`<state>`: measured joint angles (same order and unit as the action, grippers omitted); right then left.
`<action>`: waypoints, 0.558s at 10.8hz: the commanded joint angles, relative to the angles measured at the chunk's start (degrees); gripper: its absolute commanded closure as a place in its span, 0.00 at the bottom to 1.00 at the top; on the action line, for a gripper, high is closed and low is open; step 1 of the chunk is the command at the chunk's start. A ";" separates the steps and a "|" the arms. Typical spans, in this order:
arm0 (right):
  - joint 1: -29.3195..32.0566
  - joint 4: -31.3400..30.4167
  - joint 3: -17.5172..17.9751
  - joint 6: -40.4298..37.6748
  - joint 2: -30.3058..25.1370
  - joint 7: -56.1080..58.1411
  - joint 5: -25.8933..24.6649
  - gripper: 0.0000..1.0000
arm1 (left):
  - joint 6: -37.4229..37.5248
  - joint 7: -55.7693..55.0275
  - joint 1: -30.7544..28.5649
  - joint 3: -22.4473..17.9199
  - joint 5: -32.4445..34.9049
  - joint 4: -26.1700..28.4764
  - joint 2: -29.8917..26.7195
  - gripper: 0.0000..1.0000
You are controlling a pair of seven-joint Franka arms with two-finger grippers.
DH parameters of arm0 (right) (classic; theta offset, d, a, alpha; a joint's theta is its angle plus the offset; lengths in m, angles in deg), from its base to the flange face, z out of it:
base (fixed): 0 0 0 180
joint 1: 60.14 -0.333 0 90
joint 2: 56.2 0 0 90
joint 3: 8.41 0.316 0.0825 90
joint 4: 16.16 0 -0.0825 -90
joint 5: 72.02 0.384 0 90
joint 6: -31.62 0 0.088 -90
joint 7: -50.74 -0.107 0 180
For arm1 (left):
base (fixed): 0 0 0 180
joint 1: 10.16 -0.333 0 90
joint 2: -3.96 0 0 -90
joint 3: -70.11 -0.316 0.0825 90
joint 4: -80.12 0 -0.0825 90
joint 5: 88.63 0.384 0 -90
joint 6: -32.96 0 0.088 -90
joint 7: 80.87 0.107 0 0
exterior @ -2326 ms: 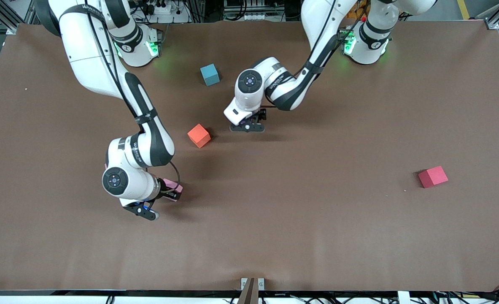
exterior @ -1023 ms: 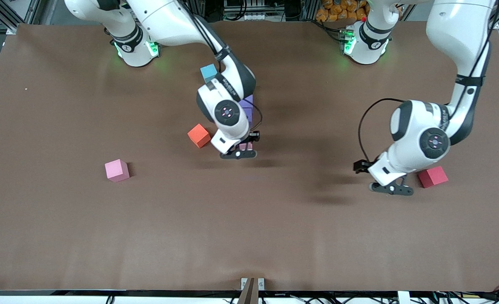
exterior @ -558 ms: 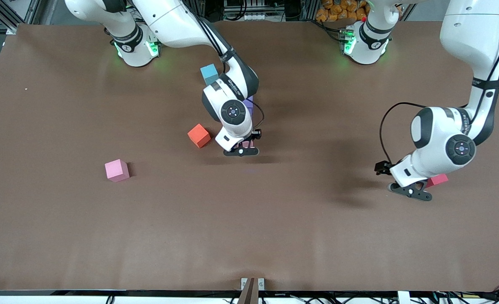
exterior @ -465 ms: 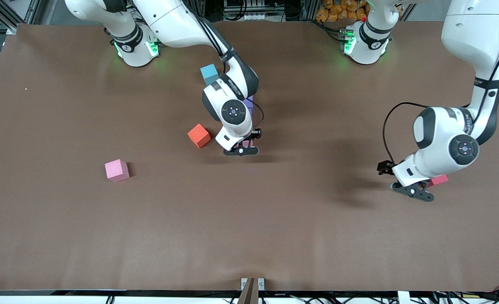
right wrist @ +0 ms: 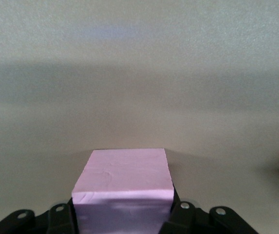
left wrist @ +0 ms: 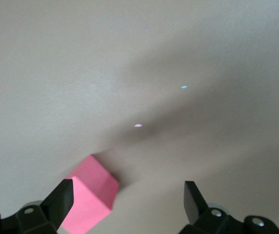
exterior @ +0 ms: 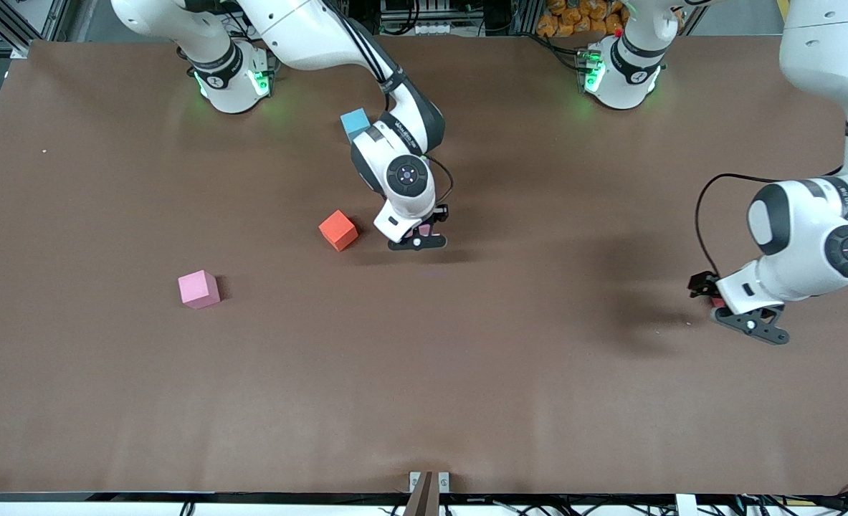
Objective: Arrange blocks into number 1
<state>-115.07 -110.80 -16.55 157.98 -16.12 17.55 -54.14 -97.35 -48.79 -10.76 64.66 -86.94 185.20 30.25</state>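
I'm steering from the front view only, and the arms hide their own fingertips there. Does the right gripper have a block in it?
Observer: Yes. In the right wrist view the right gripper is shut on a pink block, centred between its fingers.
Operator: Is the left gripper lined up on the red one?
Observer: Not quite. In the left wrist view the left gripper is open, and the red block sits off-centre, right by one finger, not in the middle of the gap.

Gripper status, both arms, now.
Left gripper: open, holding nothing, over the red block.
Right gripper: shut on a pink block, beside the orange block.
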 commanded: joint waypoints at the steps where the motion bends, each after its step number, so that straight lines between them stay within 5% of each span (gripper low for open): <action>1: -1.15 -3.44 -0.57 0.47 -2.73 -0.65 0.31 0.00 | 0.68 3.08 -0.27 -1.92 0.42 0.04 -0.19 0.00; 6: 7.00 -2.66 -0.48 -2.25 -10.09 1.88 0.13 0.00 | 0.59 2.90 -0.71 -4.48 -1.95 -0.14 0.69 0.00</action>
<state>-111.64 -111.76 -17.65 157.37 -21.64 17.65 -54.15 -97.21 -46.99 -11.62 60.50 -87.44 185.31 30.81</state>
